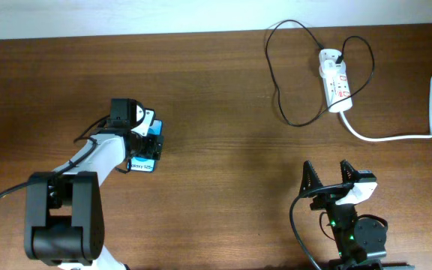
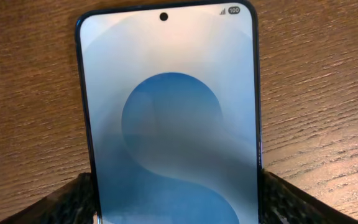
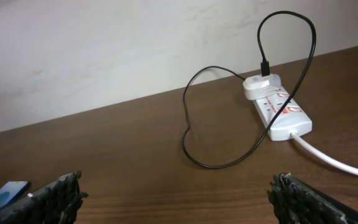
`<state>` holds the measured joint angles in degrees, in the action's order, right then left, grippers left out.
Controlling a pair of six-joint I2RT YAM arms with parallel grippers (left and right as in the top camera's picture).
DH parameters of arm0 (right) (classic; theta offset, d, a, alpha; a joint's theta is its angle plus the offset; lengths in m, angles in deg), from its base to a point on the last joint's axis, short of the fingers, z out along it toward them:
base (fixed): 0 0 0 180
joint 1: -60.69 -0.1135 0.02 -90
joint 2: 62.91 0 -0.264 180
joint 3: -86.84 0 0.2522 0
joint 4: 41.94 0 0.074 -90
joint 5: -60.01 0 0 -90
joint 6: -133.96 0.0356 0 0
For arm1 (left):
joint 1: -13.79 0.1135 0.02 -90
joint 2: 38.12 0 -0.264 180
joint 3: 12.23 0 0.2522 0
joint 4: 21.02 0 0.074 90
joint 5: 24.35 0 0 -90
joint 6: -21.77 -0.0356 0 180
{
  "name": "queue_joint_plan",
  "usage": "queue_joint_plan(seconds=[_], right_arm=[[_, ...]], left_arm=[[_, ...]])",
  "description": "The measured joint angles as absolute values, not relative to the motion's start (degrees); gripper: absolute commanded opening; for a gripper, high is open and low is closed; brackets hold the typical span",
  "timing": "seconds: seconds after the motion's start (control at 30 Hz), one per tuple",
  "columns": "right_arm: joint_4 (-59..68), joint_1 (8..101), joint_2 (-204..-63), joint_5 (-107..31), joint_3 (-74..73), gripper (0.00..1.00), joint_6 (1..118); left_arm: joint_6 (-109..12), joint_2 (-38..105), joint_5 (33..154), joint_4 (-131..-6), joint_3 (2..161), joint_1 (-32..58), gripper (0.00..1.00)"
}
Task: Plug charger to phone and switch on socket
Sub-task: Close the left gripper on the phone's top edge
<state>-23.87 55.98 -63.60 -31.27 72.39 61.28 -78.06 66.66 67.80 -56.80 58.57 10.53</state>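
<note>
The phone [image 2: 166, 112] lies flat on the wooden table, screen up and lit blue; in the overhead view [image 1: 144, 162] it is at the left. My left gripper [image 2: 176, 193] is down over it with a finger against each long edge, closing on it; the overhead view shows the gripper [image 1: 147, 142] too. The white socket [image 1: 337, 82] lies at the far right with a white adapter plugged in. The black charger cable [image 1: 276, 90] runs from it in a wide loop; its tip is hard to make out. My right gripper [image 1: 334, 176] is open and empty near the front edge, far from the socket [image 3: 284, 112] and cable [image 3: 188, 140].
The socket's thick white cord [image 1: 396, 137] curves off to the right edge of the table. A pale wall [image 3: 104, 50] rises behind the table's far edge. Bare wood lies between the phone and the cable loop.
</note>
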Motion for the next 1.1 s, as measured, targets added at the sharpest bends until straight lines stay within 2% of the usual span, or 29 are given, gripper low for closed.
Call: queue_joint_plan(seconds=[0.07, 0.37, 0.57, 1.1], right_arm=[[-23.9, 56.0, -63.6, -31.3, 72.4, 0.98, 61.3], [-23.9, 56.0, -63.6, -31.3, 72.4, 0.98, 61.3], [-23.9, 56.0, -63.6, -31.3, 72.4, 0.99, 61.3], [-23.9, 56.0, -63.6, -31.3, 72.4, 0.98, 61.3]], left_arm=[[-78.1, 66.7, 67.8, -56.8, 58.6, 10.5, 0.8], [-78.0, 66.7, 67.8, -56.9, 58.6, 10.5, 0.76], [-77.5, 66.7, 67.7, -57.3, 58.6, 10.5, 0.67], [-77.4, 67.1, 67.8, -64.2, 61.4, 10.5, 0.63]])
